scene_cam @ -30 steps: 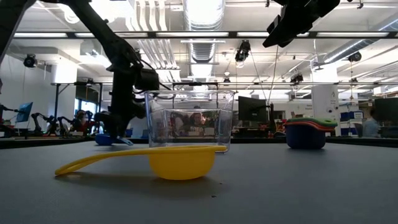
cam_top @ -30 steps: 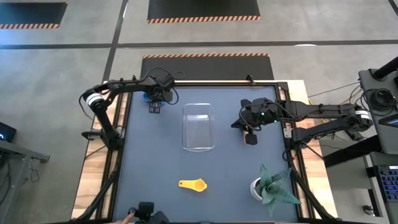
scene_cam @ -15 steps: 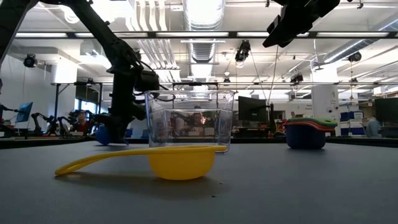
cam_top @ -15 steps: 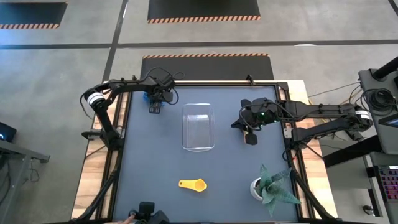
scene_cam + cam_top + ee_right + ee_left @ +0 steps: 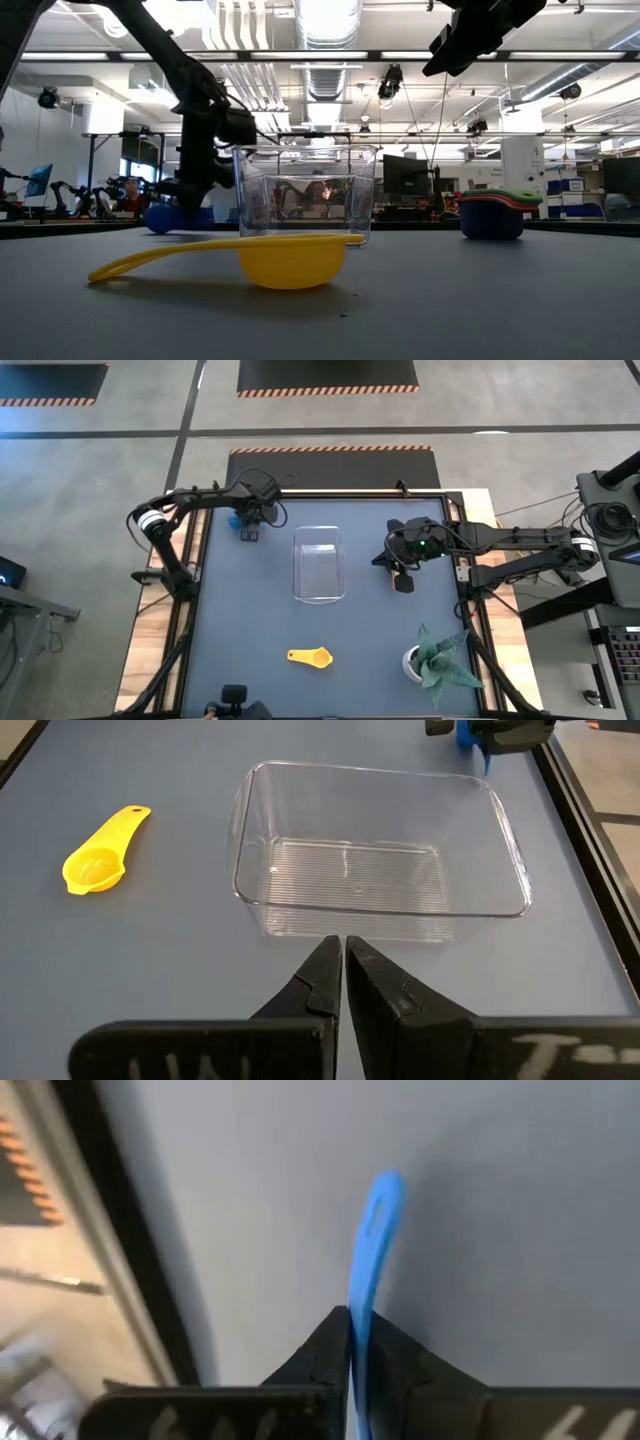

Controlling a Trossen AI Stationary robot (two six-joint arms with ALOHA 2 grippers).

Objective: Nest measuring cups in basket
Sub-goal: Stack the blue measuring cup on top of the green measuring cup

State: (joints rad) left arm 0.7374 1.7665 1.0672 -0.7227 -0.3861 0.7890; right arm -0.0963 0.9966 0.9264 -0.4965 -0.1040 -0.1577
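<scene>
Measuring cups are shown in three places on the dark table (image 5: 240,620). The blue cup (image 5: 238,517) is held at about 11 o'clock from the table centre, near the far left corner; the left gripper (image 5: 248,532) is clamped on its handle, and in the left wrist view the blue handle (image 5: 368,1250) is seen projecting from between the closed fingers (image 5: 310,1365). In the low view the blue bowl (image 5: 165,217) is seen low, at or just above the table, beside the dark arm. The yellow cup (image 5: 311,656) is laid on the table at about 6 o'clock, well apart from both arms, its handle directed toward 9 o'clock. A stack of nested cups (image 5: 492,213), blue below with orange and green rims above, is seen in the low view; in the high view it is hidden beneath the right arm. The basket (image 5: 319,564) is placed near the centre, upright, with nothing in it. The right gripper (image 5: 403,584) is held at about 3 o'clock, just beside the basket, its fingers (image 5: 325,982) pressed together on nothing. A white pot with a green plant (image 5: 432,658) is placed at about 4 o'clock.
</scene>
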